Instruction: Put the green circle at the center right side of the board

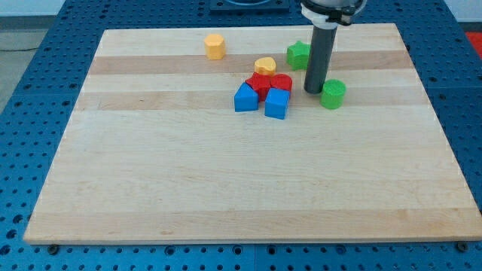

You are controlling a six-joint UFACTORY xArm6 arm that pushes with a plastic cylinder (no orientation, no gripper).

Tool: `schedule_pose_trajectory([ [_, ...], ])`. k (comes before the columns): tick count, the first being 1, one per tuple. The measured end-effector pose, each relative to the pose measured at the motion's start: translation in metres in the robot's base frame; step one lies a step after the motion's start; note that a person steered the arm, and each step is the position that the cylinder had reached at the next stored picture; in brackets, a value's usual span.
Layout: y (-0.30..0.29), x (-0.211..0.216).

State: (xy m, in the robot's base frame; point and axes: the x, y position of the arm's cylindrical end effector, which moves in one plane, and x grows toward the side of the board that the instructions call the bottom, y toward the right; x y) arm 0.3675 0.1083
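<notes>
The green circle [333,93] is a short green cylinder on the wooden board [248,181], right of centre in the upper part. My tip [313,91] is the lower end of the dark rod and stands just to the view's left of the green circle, touching it or nearly so. A green star-shaped block [298,54] lies behind the rod, toward the view's top.
A cluster sits left of my tip: a yellow block [264,66], two red blocks [260,83] [281,83], and two blue blocks [245,98] [276,104]. A yellow hexagonal block [215,46] stands alone near the top edge.
</notes>
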Motion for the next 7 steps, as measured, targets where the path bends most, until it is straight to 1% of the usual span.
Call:
schedule_pose_trajectory([
  [2, 0.006, 0.021],
  [4, 0.040, 0.031],
  [5, 0.046, 0.031],
  [6, 0.042, 0.056],
  [7, 0.043, 0.069],
])
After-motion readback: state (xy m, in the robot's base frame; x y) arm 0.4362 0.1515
